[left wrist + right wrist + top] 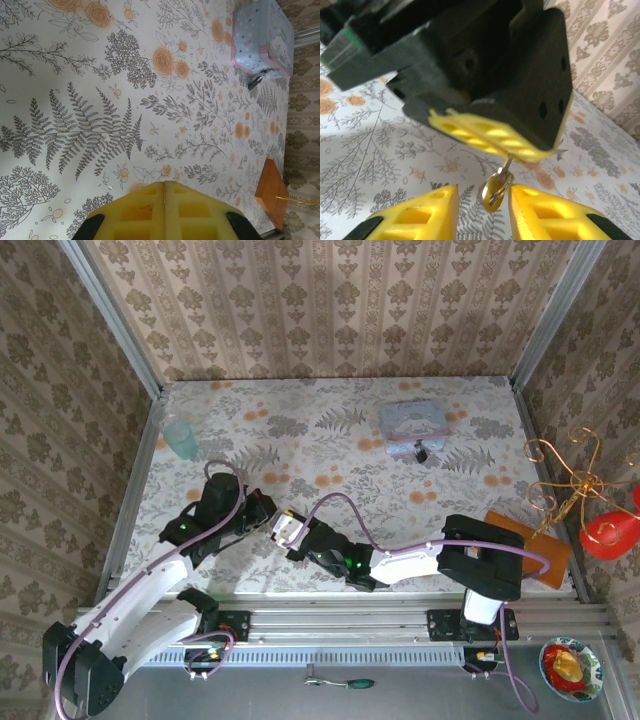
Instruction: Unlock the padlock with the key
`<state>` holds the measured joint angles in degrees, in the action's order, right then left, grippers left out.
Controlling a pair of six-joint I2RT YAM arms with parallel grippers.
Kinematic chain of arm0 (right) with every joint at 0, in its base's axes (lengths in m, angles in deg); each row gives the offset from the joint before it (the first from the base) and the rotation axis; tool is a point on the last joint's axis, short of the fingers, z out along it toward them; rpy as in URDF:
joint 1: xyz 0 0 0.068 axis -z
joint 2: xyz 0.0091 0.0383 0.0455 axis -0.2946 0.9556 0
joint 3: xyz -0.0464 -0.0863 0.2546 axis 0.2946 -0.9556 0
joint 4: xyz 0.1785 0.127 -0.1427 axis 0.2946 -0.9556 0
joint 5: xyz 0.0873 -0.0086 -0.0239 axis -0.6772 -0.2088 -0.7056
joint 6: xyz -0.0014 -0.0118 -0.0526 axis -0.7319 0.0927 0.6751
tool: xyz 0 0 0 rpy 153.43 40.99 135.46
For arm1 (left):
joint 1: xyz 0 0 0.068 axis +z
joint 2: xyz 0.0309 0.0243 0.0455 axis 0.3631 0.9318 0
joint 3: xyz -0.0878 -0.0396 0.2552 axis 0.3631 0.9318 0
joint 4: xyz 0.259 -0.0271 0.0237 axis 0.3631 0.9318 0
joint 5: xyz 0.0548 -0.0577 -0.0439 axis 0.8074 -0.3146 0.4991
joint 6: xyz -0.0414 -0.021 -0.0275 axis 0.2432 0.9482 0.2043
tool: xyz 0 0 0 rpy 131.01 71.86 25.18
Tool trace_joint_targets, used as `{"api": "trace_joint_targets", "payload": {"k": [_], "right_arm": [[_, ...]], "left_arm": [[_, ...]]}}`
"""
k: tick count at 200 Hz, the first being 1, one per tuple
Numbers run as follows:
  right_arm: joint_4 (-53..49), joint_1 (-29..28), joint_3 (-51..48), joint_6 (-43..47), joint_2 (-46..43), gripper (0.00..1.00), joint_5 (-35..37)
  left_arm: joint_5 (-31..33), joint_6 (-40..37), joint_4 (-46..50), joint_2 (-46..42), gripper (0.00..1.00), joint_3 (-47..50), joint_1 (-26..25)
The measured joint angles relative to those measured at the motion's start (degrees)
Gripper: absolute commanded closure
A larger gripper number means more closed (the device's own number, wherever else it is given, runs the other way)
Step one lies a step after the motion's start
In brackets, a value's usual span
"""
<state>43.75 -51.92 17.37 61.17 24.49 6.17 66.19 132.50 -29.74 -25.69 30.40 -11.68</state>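
The tiny dark padlock (421, 453) hangs from the clasp at the front of the pale blue box (412, 420), far from both arms; it also appears in the left wrist view as the padlock (257, 80) beside the box (262, 37). My left gripper (262, 512) is shut, with a thin metal sliver of the key pinched between its yellow pads (150, 210). In the right wrist view the left gripper's fingers (485, 135) hold the key (496, 190) by its blade. Its head and ring hang between the spread fingers of my open right gripper (482, 205), touching neither.
A teal cup (182, 438) stands at the back left. An orange board (530, 545) with a gold wire stand (570, 475) and a red object (610, 532) sits at the right edge. Metal rails and patterned walls close in the table.
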Motion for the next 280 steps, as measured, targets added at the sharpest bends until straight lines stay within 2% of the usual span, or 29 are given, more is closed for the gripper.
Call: {"api": "trace_joint_targets", "payload": {"k": [42, 72, 93, 127, 188, 231, 246, 280], "right_arm": [[2.3, 0.0, 0.0, 0.5, 0.0, 0.76, 1.2], [3.2, 0.0, 0.0, 0.7, 0.3, 0.7, 2.6], [3.4, 0.0, 0.0, 0.9, 0.3, 0.69, 3.0], [3.4, -0.2, 0.0, 0.7, 0.4, 0.81, 3.2], [3.4, -0.3, 0.0, 0.7, 1.8, 0.81, 5.1], [2.7, -0.5, 0.4, -0.7, 1.9, 0.94, 5.7], [2.7, -0.5, 0.4, -1.8, 1.9, 0.97, 5.8], [-0.3, -0.2, 1.3, -8.0, 1.4, 1.0, 6.3]], "left_arm": [[0.8, 0.4, 0.4, 0.4, 1.0, -0.3, -0.4], [1.2, 0.4, 0.5, 0.4, 1.0, -0.7, -0.4], [1.3, 0.4, 0.6, 0.4, 1.0, -0.7, -0.4], [1.3, 0.4, 0.6, 0.7, 1.0, -1.1, -0.4], [1.5, 0.5, 0.7, 0.7, 1.0, -1.2, -0.4], [2.1, 0.8, 0.4, 0.7, 1.0, -1.2, -0.4], [2.2, 0.8, 0.4, 0.7, 0.94, -1.2, -0.4], [2.6, -0.2, 0.9, 0.6, 0.58, -1.3, -0.3]]}}
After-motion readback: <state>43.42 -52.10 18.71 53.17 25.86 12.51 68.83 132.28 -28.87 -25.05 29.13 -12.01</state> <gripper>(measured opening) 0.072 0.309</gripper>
